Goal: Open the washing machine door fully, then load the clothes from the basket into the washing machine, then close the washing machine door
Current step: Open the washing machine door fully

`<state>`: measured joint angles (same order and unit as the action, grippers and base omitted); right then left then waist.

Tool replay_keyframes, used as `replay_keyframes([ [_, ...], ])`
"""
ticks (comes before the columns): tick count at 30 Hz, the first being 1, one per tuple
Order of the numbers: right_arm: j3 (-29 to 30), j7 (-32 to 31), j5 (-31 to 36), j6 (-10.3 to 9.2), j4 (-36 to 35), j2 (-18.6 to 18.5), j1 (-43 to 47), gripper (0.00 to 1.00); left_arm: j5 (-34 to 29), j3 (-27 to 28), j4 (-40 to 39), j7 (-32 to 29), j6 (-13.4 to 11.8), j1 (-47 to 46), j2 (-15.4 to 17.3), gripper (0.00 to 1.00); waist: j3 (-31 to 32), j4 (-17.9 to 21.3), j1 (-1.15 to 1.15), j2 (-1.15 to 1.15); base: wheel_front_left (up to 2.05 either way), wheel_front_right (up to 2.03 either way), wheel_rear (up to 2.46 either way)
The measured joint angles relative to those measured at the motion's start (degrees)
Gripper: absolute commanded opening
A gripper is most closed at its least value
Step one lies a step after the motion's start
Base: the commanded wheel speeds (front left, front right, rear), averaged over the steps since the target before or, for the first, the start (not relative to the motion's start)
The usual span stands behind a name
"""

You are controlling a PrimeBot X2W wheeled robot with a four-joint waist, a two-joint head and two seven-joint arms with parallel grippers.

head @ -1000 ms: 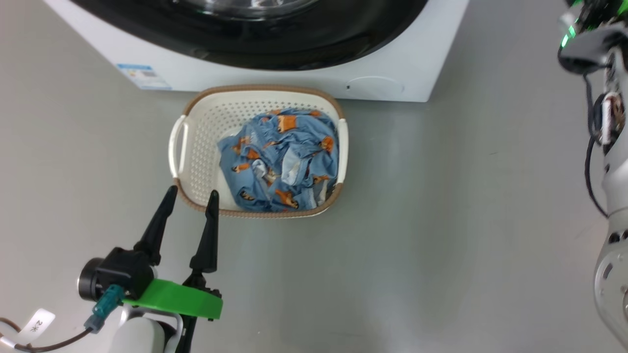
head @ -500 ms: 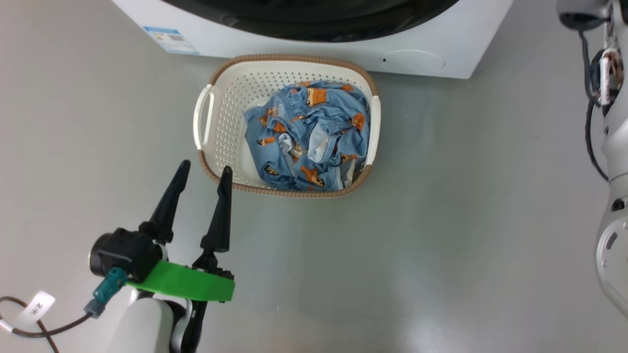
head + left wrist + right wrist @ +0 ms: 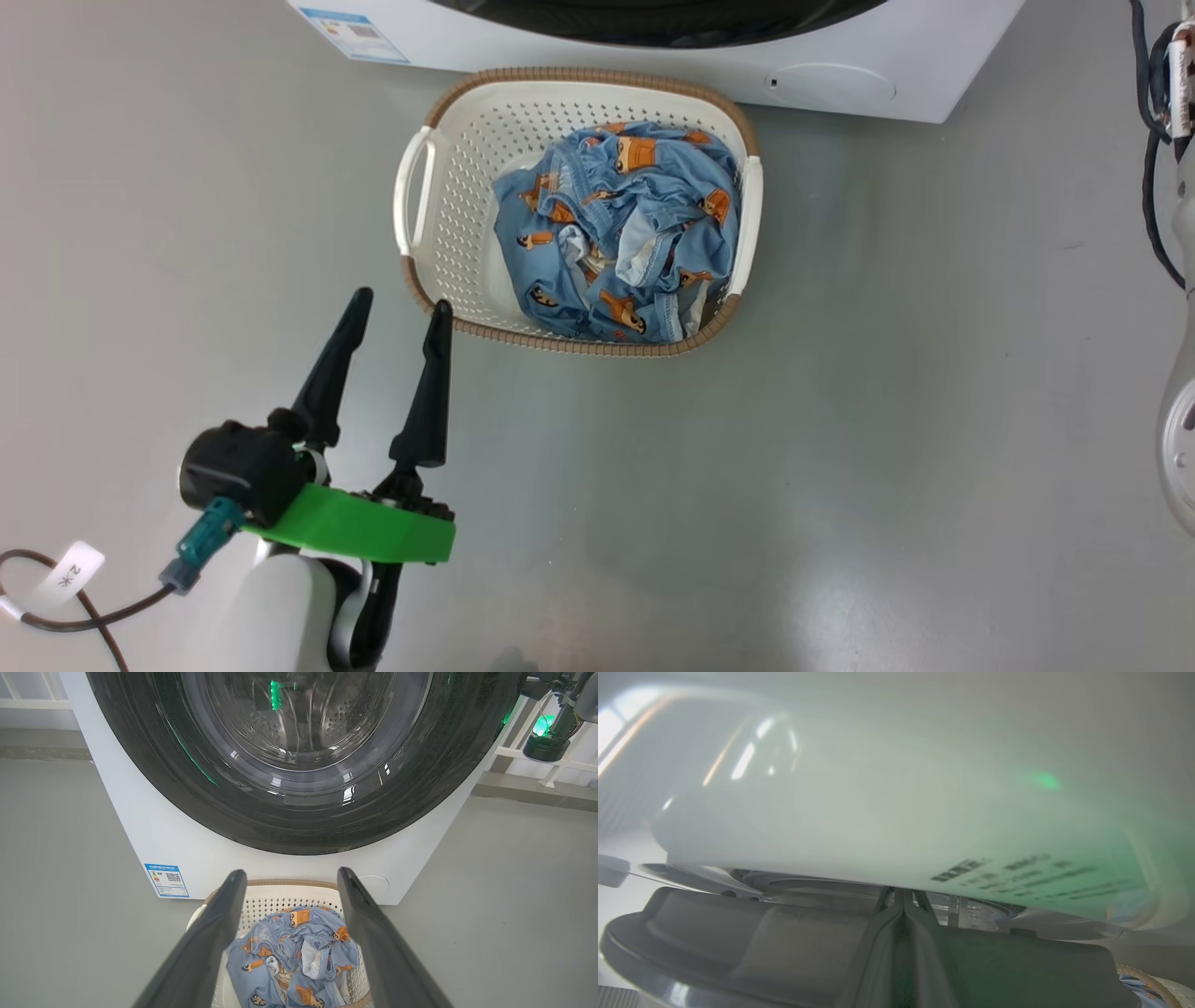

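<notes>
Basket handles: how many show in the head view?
2. The left handle is on the basket's side nearer the left claw; the right handle is on the opposite side, beside the clothes.

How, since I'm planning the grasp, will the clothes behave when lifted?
The clothes lie crumpled in folds, so probably floppy, draping from a pinch. Thin-looking fabric suggests they are light; the heap in the basket may lift tangled together.

One basket (image 3: 456, 220), one washing machine (image 3: 943, 65)
</notes>
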<state>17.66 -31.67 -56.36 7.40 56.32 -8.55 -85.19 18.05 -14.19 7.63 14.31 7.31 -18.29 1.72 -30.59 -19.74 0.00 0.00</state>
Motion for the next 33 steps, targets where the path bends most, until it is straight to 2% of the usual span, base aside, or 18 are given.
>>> replay_keyframes([
  [8,-0.04,-3.57,0.32,0.0,-0.45,0.14,-0.25,0.0,0.85,-0.01,-0.15,0.0,-0.01,-0.14,-0.01,1.0,-0.43,-0.16,0.0,0.0,0.0,0.0,0.0],
  [18,-1.15,-8.59,0.3,0.0,-7.51,1.81,5.31,0.0,0.77,0.58,-0.44,0.23,-0.01,-0.25,-0.01,1.0,0.53,1.21,0.0,0.0,0.0,0.0,0.0],
  [29,-3.45,-17.93,-2.22,0.0,-15.26,3.01,14.44,0.0,-0.67,1.58,-0.42,0.23,-0.01,-0.21,-0.01,1.0,3.38,1.94,0.0,0.0,0.0,0.0,0.0],
  [33,-4.63,-24.36,-6.95,0.0,-17.46,3.33,18.48,0.0,-1.4,2.82,-0.31,0.23,-0.01,0.1,-0.01,1.0,5.24,2.29,0.0,0.0,0.0,0.0,0.0],
])
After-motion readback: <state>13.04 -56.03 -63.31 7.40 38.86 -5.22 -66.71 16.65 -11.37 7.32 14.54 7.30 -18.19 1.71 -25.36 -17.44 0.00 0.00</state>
